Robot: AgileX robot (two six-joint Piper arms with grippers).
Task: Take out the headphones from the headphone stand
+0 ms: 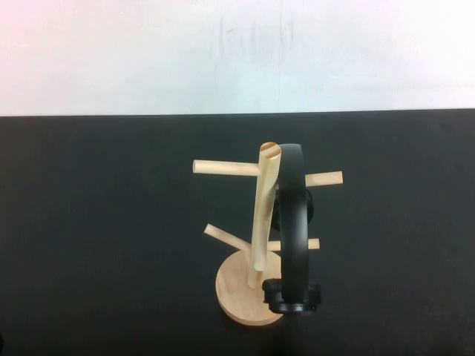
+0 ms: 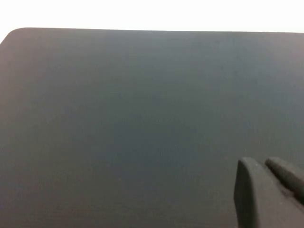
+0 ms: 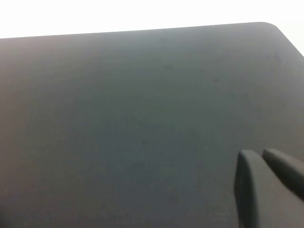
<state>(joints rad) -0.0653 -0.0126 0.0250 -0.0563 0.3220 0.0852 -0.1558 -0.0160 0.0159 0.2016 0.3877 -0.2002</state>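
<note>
The black headphones (image 1: 294, 222) hang on the light wooden headphone stand (image 1: 260, 222) in the middle of the black table. The band loops over the upper right peg. One ear cup (image 1: 292, 297) rests low by the round base (image 1: 236, 295), and the other sits behind the band. Neither arm shows in the high view. My left gripper (image 2: 263, 164) appears only in the left wrist view, fingers together and empty, above bare table. My right gripper (image 3: 260, 154) appears only in the right wrist view, fingers together and empty, above bare table. Neither wrist view shows the headphones or the stand.
The black table (image 1: 96, 245) stretches to a white wall at the back. Its rounded far corners show in the left wrist view (image 2: 14, 35) and the right wrist view (image 3: 270, 28). Four pegs stick out from the post on both sides.
</note>
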